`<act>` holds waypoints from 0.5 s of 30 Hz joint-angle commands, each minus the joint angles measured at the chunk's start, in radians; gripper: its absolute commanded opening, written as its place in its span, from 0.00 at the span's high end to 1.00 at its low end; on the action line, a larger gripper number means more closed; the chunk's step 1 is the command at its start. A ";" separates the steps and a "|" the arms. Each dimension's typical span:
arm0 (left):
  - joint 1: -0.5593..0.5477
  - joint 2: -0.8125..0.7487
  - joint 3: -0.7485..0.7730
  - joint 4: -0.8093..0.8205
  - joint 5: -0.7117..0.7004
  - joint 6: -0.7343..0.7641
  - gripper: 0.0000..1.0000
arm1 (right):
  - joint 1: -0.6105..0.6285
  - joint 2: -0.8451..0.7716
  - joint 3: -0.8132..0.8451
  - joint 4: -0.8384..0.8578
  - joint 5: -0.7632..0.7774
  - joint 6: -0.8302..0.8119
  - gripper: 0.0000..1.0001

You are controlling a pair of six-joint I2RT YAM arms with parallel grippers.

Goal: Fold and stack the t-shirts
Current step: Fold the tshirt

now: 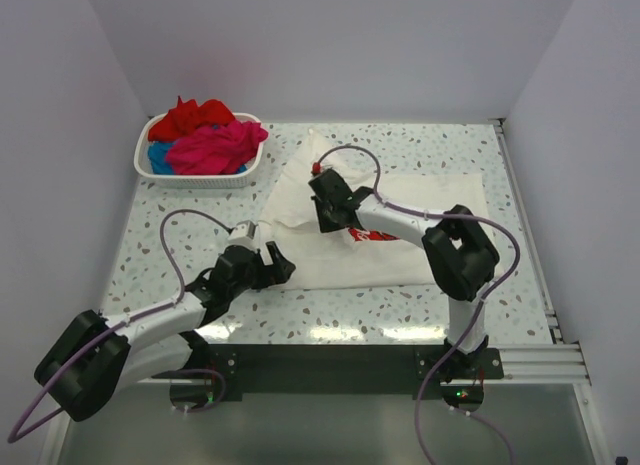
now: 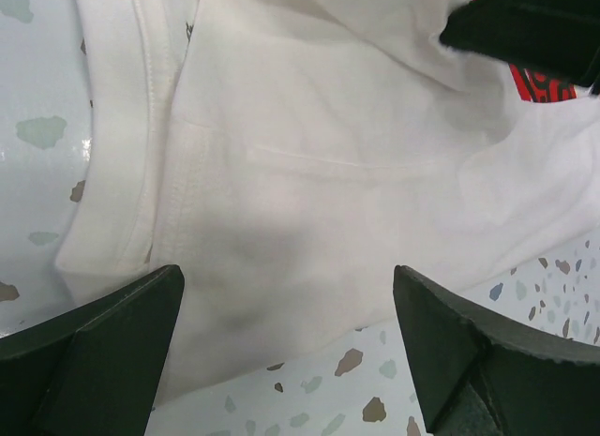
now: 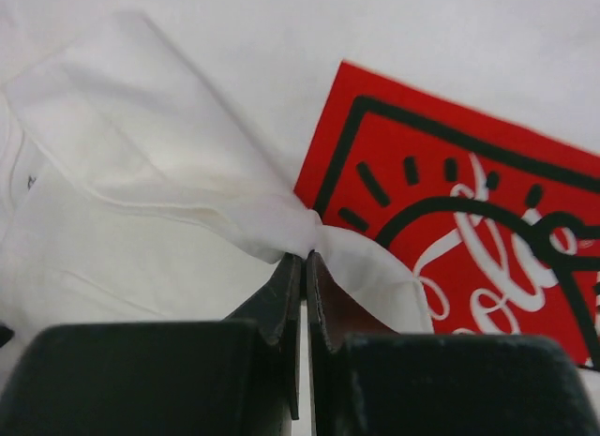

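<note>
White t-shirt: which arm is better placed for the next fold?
Right. The right gripper is shut on a pinch of the white t-shirt by its red print; the left gripper is open.

The right arm (image 1: 410,220) hides most of the red print (image 1: 374,238) on the white t-shirt (image 1: 340,263).

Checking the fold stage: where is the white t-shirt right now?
In the top view the white t-shirt lies spread centre-right on the table, right of the basket; the right gripper pinches a fold of it.
</note>
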 commanded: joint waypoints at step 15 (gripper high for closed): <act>-0.005 -0.062 -0.059 -0.153 -0.034 -0.012 0.00 | -0.170 0.155 0.288 -0.022 -0.078 -0.047 0.89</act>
